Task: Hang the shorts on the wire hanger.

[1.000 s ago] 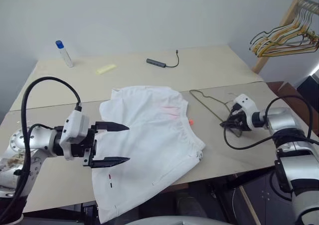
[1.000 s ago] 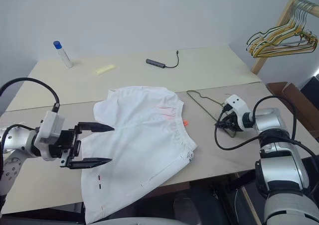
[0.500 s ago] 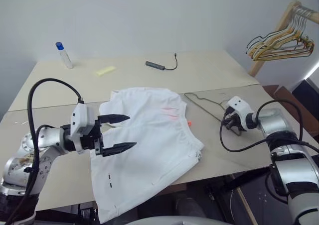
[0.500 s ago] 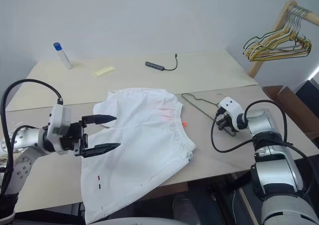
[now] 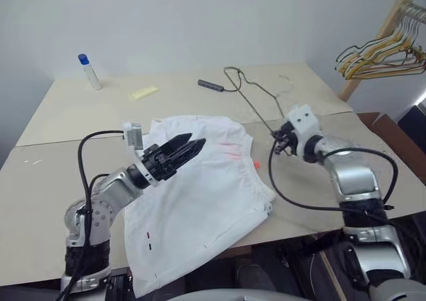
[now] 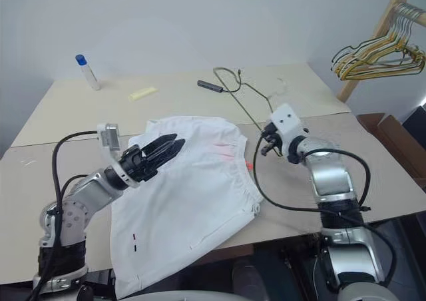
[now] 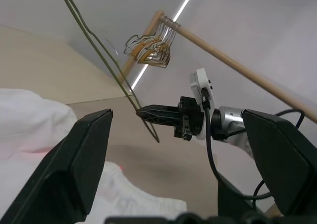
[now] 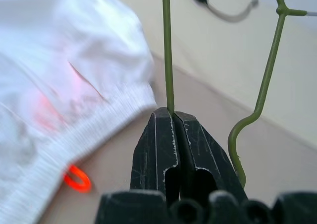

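The white shorts (image 5: 206,184) lie flat on the table (image 5: 60,121), waistband toward the right with a faint pink mark, one leg hanging over the near edge. My right gripper (image 5: 277,139) is shut on the thin olive wire hanger (image 5: 247,100), held tilted in the air above the table just right of the waistband. The right wrist view shows the wire (image 8: 167,45) pinched between the closed fingertips (image 8: 158,130). My left gripper (image 5: 190,143) hovers open over the shorts' left part, pointing toward the hanger, with nothing between its fingers (image 7: 84,149).
A blue-capped bottle (image 5: 88,71), a yellow strip (image 5: 142,92) and a dark cable adapter (image 5: 212,85) lie on the table's far half. A wooden rack with bunched hangers (image 5: 383,48) stands at the far right, beyond the table's corner.
My right gripper has shut on the wire hanger and lifted it off the table, up and to the left. The left gripper has rolled and moved forward and rightward over the shorts.
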Controlling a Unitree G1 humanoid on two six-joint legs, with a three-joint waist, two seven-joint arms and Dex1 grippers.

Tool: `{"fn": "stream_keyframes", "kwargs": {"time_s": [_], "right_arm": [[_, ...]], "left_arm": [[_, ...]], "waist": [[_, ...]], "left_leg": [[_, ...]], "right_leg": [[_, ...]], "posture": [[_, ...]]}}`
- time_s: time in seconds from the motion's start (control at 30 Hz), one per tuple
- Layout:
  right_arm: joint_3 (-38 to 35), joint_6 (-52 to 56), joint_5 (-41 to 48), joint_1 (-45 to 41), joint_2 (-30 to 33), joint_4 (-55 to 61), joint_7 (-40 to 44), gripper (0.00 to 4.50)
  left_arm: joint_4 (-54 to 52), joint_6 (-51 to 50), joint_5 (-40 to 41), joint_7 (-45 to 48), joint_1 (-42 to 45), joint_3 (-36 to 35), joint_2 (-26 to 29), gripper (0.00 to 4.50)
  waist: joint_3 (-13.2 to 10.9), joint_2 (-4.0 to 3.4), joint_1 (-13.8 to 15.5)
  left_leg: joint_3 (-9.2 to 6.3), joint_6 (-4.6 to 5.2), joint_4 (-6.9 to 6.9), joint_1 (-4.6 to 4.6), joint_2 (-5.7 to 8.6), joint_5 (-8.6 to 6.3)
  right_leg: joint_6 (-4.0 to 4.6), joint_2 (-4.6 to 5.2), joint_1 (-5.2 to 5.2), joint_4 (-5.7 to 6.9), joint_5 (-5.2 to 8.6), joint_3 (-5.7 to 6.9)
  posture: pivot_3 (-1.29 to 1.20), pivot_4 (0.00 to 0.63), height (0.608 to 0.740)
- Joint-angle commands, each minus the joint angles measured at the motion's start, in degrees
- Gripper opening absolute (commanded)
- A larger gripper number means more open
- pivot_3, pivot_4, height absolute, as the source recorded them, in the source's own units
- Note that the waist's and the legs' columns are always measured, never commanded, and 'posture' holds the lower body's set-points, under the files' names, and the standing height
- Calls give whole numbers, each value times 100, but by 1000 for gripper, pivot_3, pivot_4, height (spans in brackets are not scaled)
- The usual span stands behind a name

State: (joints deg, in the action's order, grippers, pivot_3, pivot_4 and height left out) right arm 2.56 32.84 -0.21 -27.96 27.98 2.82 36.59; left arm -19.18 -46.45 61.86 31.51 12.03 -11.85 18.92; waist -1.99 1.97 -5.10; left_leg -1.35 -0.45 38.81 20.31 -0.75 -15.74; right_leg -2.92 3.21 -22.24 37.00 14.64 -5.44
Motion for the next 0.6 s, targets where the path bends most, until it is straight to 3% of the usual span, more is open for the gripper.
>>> {"fn": "stream_keyframes", "kwargs": {"time_s": [0.03,0.4,0.6], "right_arm": [[136,-1234,11,322,-84,807,-70,65],[710,-2494,69,801,-351,1357,44,65],[776,-2599,135,901,-358,1455,156,65]], "left_arm": [[-281,101,403,-178,182,-33,-246,4500],[-125,305,565,-718,456,-165,-526,4500],[18,617,466,-1135,595,-246,-775,4500]], "waist": [[0,0,4],[-1,1,-26],[-1,1,-15]], "left_leg": [[6,0,0,2,1,0],[8,-5,0,-1,0,-1],[9,-5,0,-1,1,-1]], "right_leg": [[0,0,0,-3,0,0],[0,-8,3,-12,-4,-3],[0,-7,6,-19,-4,-4]], "posture": [[-47,0,740],[-34,0,740],[-36,0,740]]}}
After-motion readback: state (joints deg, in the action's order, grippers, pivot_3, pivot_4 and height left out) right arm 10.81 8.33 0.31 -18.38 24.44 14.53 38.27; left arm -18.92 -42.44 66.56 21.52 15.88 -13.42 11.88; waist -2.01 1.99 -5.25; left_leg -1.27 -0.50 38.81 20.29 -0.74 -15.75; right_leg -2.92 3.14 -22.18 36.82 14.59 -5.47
